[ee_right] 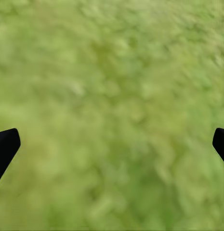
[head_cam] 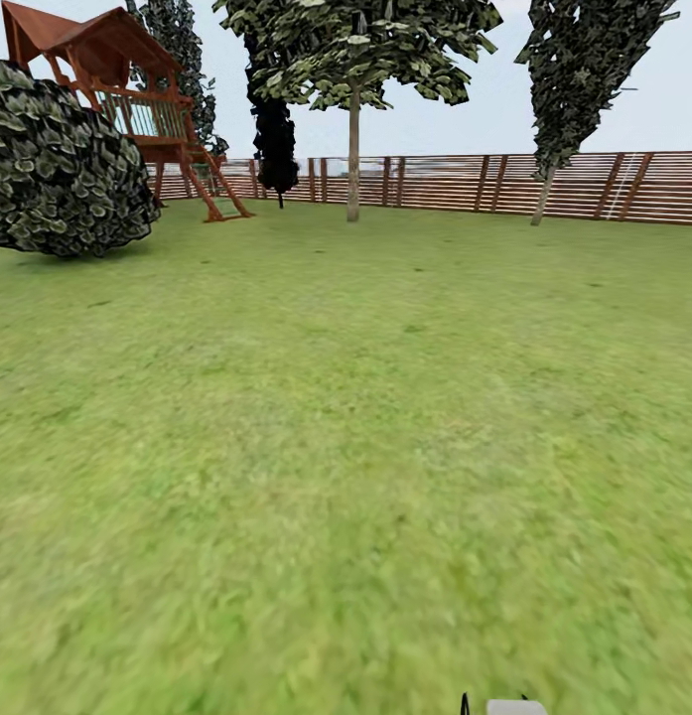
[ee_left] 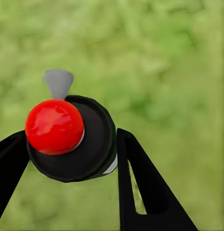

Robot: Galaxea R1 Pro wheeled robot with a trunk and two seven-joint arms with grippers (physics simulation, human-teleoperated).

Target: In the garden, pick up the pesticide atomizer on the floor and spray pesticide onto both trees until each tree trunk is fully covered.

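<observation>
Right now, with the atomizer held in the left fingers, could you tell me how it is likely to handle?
The pesticide atomizer looks rigid, so it probably won't deform. Its round black body gives the left fingers little flat surface, so it may twist or slip. It looks small, so probably light.

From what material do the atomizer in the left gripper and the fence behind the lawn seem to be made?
The pesticide atomizer looks like plastic. Its red top is glossy, with bright highlights, and the black body is smoother and duller; glass or metal cannot be excluded. The left gripper is shut on it. The fence looks like wood, with brown horizontal slats on darker posts and a matte finish. Both are simulator renders, so this is only appearance.
</observation>
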